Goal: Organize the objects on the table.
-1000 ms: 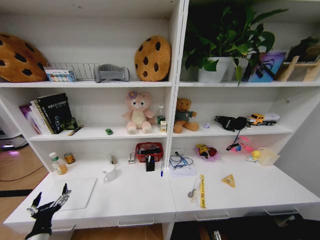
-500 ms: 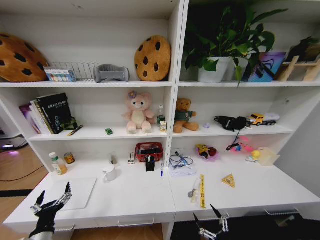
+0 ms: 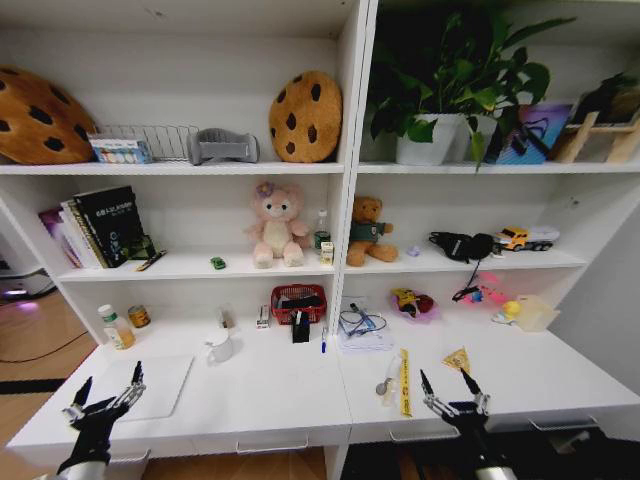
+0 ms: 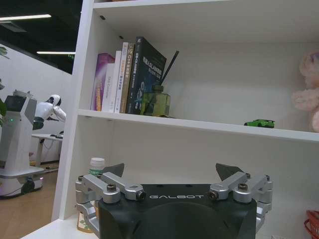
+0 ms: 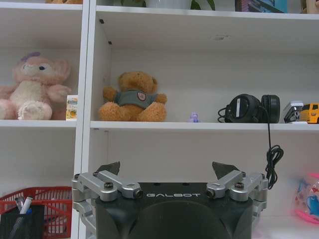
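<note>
The white table [image 3: 280,395] carries a silver laptop [image 3: 155,385] at the left, a white mug [image 3: 220,347], a blue marker [image 3: 324,340] and a yellow ruler [image 3: 405,382]. Small bottles [image 3: 117,327] stand at the back left. A tiny green toy [image 3: 218,263] sits on the shelf above. My left gripper [image 3: 108,385] hovers open over the front left edge, just beside the laptop. Open too, my right gripper [image 3: 447,385] is at the front edge, right of the ruler. The wrist views show the left gripper [image 4: 172,172] and right gripper [image 5: 167,169] with nothing between their fingers.
A red basket [image 3: 298,300], a black pen holder [image 3: 301,327], cables on a notebook [image 3: 362,325] and a yellow triangle [image 3: 457,360] also lie on the desk. Plush toys, books [image 3: 100,225], headphones [image 3: 460,245] and a plant [image 3: 440,80] fill the shelves.
My right gripper has risen from below the desk's front edge and shifted right, now beside the ruler. The left gripper has barely moved.
</note>
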`<state>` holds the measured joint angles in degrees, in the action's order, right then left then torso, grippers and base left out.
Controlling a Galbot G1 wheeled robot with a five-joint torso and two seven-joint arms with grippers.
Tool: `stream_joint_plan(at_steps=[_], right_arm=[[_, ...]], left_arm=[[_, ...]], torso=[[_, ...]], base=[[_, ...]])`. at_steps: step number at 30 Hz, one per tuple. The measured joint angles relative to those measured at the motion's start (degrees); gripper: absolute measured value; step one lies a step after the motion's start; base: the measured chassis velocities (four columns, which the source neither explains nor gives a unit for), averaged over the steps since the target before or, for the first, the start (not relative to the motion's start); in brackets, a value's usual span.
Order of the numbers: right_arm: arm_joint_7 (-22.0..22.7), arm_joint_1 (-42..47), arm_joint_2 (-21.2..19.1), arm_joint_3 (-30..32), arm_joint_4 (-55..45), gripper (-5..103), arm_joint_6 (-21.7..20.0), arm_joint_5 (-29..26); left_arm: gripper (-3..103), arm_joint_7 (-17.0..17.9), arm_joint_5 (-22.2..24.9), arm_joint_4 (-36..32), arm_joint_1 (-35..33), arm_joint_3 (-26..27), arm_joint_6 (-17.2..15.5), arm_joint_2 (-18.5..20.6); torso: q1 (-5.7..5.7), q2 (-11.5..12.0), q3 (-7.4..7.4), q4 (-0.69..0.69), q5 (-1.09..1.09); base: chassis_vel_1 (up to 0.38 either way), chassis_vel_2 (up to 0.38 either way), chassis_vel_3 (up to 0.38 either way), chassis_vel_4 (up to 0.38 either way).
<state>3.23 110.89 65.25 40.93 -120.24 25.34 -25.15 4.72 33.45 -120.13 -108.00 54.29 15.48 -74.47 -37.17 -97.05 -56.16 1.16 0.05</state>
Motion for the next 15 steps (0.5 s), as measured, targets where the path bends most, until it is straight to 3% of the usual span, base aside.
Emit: stream_joint_plan(at_steps=[6,15], right_arm=[[0.58,-1.41,0.34,-0.51,-0.69,100,-2.25,0.52],[0.87,-3.05,0.63,-1.16,2.9,100,-0.59,5.07]], left_arm=[[100,-0.02,-0.2,0.32,0.0,-0.24,0.08,-0.42],[100,-0.05,-0.2,0.75,-0.06,-0.3,0.19,-0.68]], torso=[[0.0,0.0,0.0,0.0,0.0],[0.0,0.0,0.0,0.0,0.01]], base=[[0.0,0.0,0.0,0.0],[0.0,0.0,0.0,0.0]])
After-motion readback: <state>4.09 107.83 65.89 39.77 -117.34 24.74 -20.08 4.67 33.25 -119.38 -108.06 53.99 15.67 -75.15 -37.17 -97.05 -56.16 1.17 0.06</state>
